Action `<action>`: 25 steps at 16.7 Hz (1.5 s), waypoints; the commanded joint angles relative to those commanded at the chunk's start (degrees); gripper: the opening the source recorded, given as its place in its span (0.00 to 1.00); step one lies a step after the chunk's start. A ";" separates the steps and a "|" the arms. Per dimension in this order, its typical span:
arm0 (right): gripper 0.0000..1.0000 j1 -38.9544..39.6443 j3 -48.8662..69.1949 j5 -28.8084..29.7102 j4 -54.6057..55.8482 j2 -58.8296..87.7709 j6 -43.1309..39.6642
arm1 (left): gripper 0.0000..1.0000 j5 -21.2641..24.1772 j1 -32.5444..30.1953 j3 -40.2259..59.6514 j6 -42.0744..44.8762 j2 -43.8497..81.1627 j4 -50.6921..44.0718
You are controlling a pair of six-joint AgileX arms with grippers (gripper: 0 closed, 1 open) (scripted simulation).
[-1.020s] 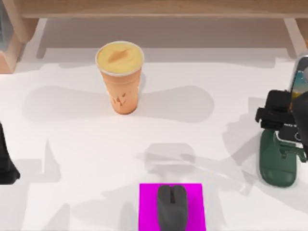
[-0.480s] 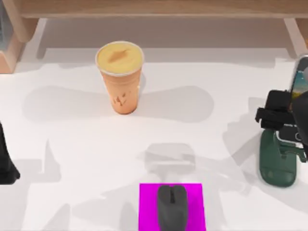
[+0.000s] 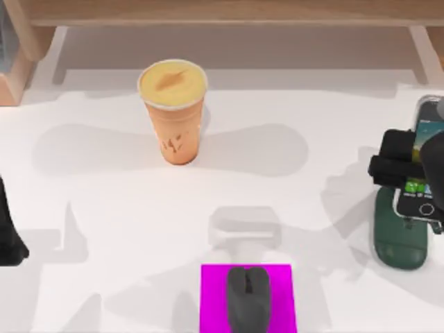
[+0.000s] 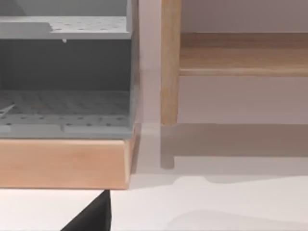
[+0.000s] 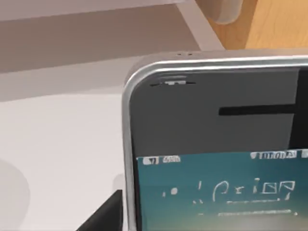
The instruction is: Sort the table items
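The tall orange cup (image 3: 173,114) with a yellow top stands upright at the table's (image 3: 104,208) back left of centre. At the front centre, the dark grey mouse (image 3: 248,298) lies on a magenta square (image 3: 283,298). My right gripper (image 3: 409,170) is at the right edge, open around the white-edged smartphone (image 3: 418,194), which leans over the dark green stand (image 3: 395,243). Close up in the right wrist view, the phone (image 5: 216,144) has one dark finger (image 5: 108,216) beside its edge. My left gripper (image 3: 8,239) is parked at the left edge.
A wooden shelf frame (image 3: 222,10) runs along the back, with a wooden post (image 3: 427,52) at the right. In the left wrist view a wooden-edged grey perforated rack (image 4: 62,115) stands at the back left corner. Open tabletop lies between the cup and the mouse.
The smartphone has tipped back and come lower over the green stand, showing more of its screen. My right gripper stayed in nearly the same place. The left arm, cup and mouse stayed still.
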 joint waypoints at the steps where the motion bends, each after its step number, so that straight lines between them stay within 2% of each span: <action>1: 1.00 0.00 0.00 0.00 0.00 0.00 0.00 | 1.00 0.00 0.00 0.00 0.00 0.00 0.00; 8: 1.00 0.18 -0.03 0.11 -0.18 -0.14 0.14 | 1.00 0.00 0.00 0.00 0.00 0.00 0.00; 18: 1.00 6.23 -1.65 4.68 -8.58 -5.63 6.00 | 1.00 0.00 0.00 0.00 0.00 0.00 0.00; 22: 1.00 5.89 -1.38 4.48 -8.43 -5.46 5.86 | 1.00 0.00 0.00 0.00 0.00 0.00 0.00; 25: 1.00 2.91 -1.72 1.78 -7.14 -9.22 3.97 | 1.00 0.00 0.00 0.00 0.00 0.00 0.00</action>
